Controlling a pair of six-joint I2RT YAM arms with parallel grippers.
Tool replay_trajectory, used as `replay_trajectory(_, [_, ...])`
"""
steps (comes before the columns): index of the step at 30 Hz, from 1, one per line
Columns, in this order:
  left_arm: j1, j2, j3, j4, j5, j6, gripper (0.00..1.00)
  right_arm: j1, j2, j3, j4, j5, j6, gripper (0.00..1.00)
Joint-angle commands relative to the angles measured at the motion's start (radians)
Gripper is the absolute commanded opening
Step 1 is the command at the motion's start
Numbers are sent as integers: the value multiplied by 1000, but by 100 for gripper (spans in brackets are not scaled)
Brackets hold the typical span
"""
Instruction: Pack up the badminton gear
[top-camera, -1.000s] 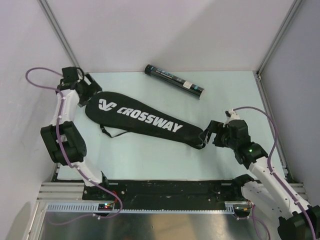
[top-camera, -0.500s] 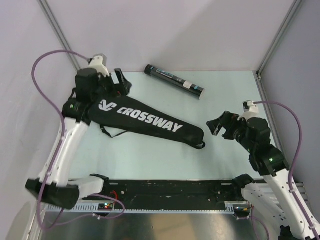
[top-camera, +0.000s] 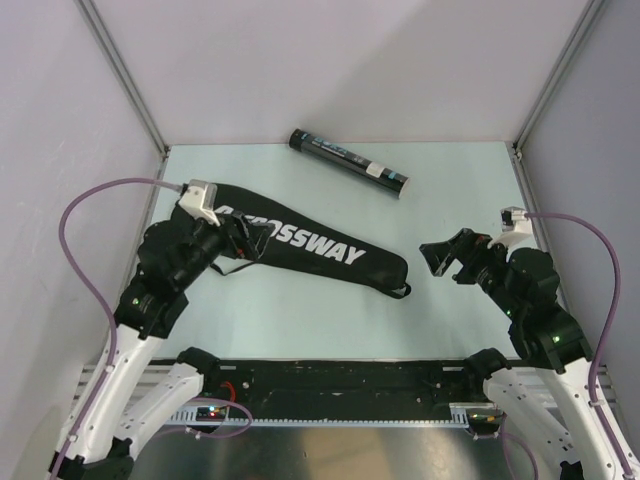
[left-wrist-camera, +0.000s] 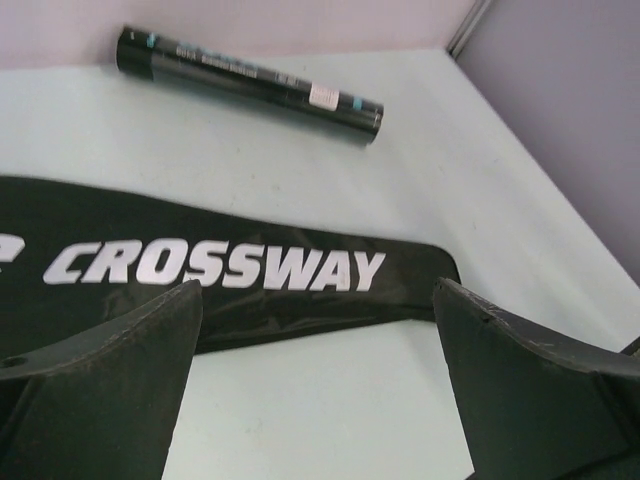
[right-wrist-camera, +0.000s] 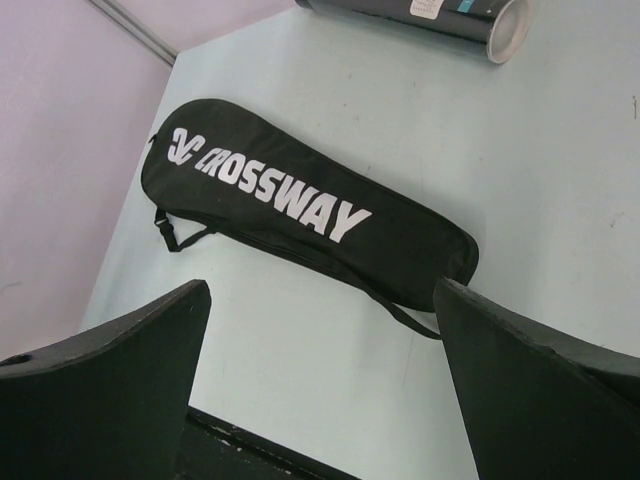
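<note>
Held the left gripper (top-camera: 250, 236) spread and empty high above the CROSSWAY bag (top-camera: 320, 252), with the right gripper (top-camera: 441, 256) likewise parted, grasping nothing, just off its narrow end. Found the bag flat on the worktop (top-camera: 300, 320), long axis running far-left to near-right between them, contents hidden. Noted the teal-printed tube (top-camera: 348, 162) lying apart beyond it, contents unseen.

black crossway bag (top-camera: 300, 250) flat mid-table | teal-printed tube (top-camera: 348, 163) lying behind

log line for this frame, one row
left gripper: open, empty, over bag | right gripper: open, empty, beside bag's narrow end | bag: lying flat | tube: lying behind bag
</note>
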Motion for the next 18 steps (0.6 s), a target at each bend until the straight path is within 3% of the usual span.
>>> replay_trajectory(1, [-4, -47, 10, 98, -11, 32, 100, 5, 0, 33, 3, 8, -13, 99])
replay_trajectory(18, [-5, -116, -26, 104, -68, 5, 100, 7, -13, 33, -21, 8, -16, 99])
